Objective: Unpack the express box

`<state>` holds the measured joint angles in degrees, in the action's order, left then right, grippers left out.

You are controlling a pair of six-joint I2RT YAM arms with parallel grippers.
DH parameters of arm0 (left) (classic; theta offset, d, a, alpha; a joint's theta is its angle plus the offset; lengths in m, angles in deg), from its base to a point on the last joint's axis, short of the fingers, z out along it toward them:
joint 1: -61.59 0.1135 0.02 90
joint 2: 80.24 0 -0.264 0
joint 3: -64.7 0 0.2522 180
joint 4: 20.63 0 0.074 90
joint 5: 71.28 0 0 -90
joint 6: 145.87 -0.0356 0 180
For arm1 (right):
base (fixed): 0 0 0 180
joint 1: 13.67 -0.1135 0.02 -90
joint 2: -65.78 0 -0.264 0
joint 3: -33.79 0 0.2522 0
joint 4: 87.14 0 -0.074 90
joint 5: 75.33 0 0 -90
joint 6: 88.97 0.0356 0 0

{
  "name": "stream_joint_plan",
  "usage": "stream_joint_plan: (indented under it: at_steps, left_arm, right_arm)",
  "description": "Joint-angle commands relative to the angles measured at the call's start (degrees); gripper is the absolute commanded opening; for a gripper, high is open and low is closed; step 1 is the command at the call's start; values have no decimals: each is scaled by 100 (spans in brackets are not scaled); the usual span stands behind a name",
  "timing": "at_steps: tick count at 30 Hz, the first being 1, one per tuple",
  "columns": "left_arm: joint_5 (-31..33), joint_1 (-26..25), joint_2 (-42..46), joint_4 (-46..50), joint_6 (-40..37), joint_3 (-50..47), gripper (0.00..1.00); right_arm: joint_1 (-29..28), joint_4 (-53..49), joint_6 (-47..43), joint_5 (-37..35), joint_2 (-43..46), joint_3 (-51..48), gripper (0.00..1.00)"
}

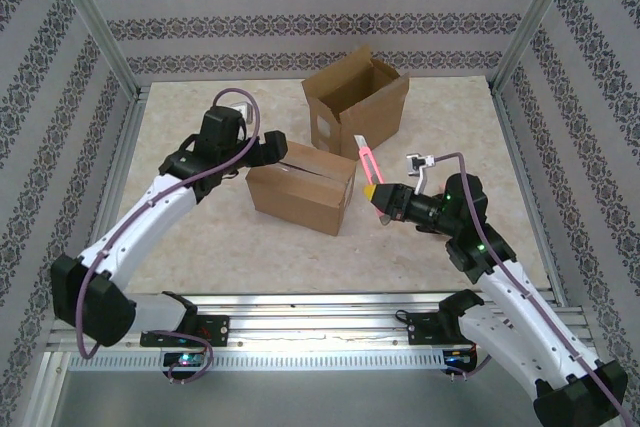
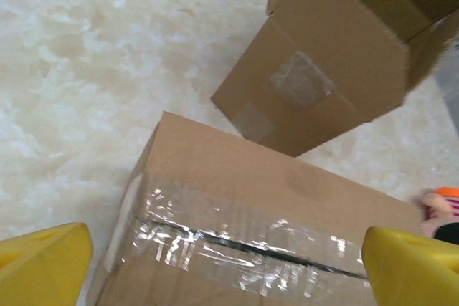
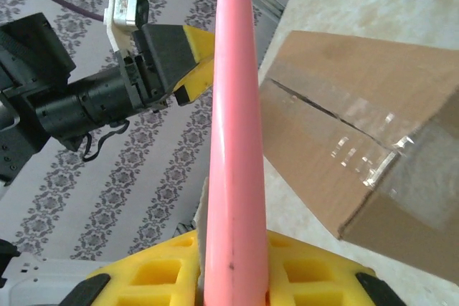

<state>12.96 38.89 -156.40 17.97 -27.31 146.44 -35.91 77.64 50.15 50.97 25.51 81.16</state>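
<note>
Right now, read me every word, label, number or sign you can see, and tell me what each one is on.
No text here can be read.
Pale patch on the open box: no letters can be made out.
Taped box and pink cutter: no print visible.

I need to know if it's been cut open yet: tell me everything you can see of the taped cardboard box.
The taped box is plain brown cardboard, closed, sitting flat on the table nearer than the open box. Clear glossy tape covers the top seam and folds down one end; a dark line runs along the seam, though whether that is a cut I cannot tell. The open left gripper hangs over its top; no contact is visible.
</note>
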Motion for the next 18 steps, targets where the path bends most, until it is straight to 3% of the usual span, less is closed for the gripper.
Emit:
stream_joint_plan:
  at_steps: [1,8,18]
  left_arm:
    - [-104,161,-363,-207,-303,19,97]
    - [-451,292,-812,-908,-416,-119,99]
    - [-882,292,-1101,-1912,-631,-534,100]
  right_arm:
    - [34,-300,-43,-351,178,-302,0]
    - [10,-408,-18,-1053,207,-559,0]
    - [-496,-307,-27,-2978,-361,-737,0]
